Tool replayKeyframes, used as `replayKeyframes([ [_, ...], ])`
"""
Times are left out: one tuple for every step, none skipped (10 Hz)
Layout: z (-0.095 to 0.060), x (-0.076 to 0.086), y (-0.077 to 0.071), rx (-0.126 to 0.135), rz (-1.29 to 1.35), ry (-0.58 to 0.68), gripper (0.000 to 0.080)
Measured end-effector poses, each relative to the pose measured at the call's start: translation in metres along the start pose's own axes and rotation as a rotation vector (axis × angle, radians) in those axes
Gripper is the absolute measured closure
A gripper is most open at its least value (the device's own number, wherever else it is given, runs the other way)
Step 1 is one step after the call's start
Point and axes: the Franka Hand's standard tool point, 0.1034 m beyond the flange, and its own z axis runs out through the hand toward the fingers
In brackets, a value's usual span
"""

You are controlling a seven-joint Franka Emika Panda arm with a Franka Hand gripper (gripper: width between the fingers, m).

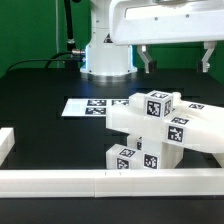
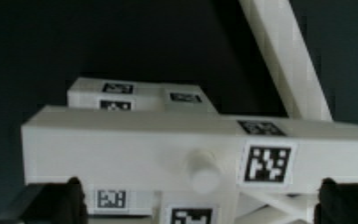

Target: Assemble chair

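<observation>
EXTERIOR VIEW
Table: a black surface (image 1: 40,90) is seen, with a green backdrop behind it.
Arm base: the white robot base (image 1: 105,55) is placed at the rear centre of the table.
Gripper: the gripper (image 1: 176,58) is held above the table, toward the exterior view's right; two dark fingers (image 1: 147,58) are seen set wide apart, and nothing is held between them.
Chair parts: a cluster of white blocky chair parts (image 1: 160,130) with black-and-white tags is located in the front half of the table, toward the exterior view's right, below the gripper and apart from it.
Marker board: the marker board (image 1: 90,106) is laid flat on the table, just behind the cluster.
Border rail: a long low white border rail (image 1: 100,181) is run along the front edge, touching or nearly touching the cluster; which cannot be told.

WRIST VIEW
Gripper fingers: the dark fingertips (image 2: 55,198) are seen at both sides of the frame, wide open and empty.
Chair parts: a large white block (image 2: 149,145) bearing a tag (image 2: 266,163) is viewed between the fingers, further off; a round peg (image 2: 202,170) is seen on its face.
Border rail: a long white bar (image 2: 286,55) is seen tilted, beyond the block.
</observation>
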Motion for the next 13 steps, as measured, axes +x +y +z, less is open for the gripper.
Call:
replayKeyframes([
  [0.0, -0.001, 0.0, -0.001, -0.001, -0.001, 0.015],
  [0.002, -0.003, 0.0, -0.002, -0.003, -0.002, 0.015],
  [0.012, -0.016, 0.0, 0.007, -0.019, 0.036, 0.015],
  [0.027, -0.044, 0.01, -0.004, -0.036, 0.04, 0.015],
  [0.035, -0.06, 0.017, -0.016, -0.041, 0.025, 0.015],
  [0.033, -0.056, 0.015, -0.013, -0.04, 0.028, 0.015],
  [0.033, -0.056, 0.015, -0.012, -0.04, 0.03, 0.015],
  [0.033, -0.057, 0.015, -0.013, -0.04, 0.028, 0.015],
  [0.035, -0.057, 0.016, -0.012, -0.042, 0.037, 0.015],
  [0.046, -0.068, 0.021, -0.007, -0.055, 0.076, 0.015],
  [0.06, -0.09, 0.03, -0.022, -0.073, 0.069, 0.015],
  [0.069, -0.098, 0.033, -0.033, -0.083, 0.066, 0.015],
  [0.074, -0.098, 0.035, -0.037, -0.086, 0.07, 0.015],
])
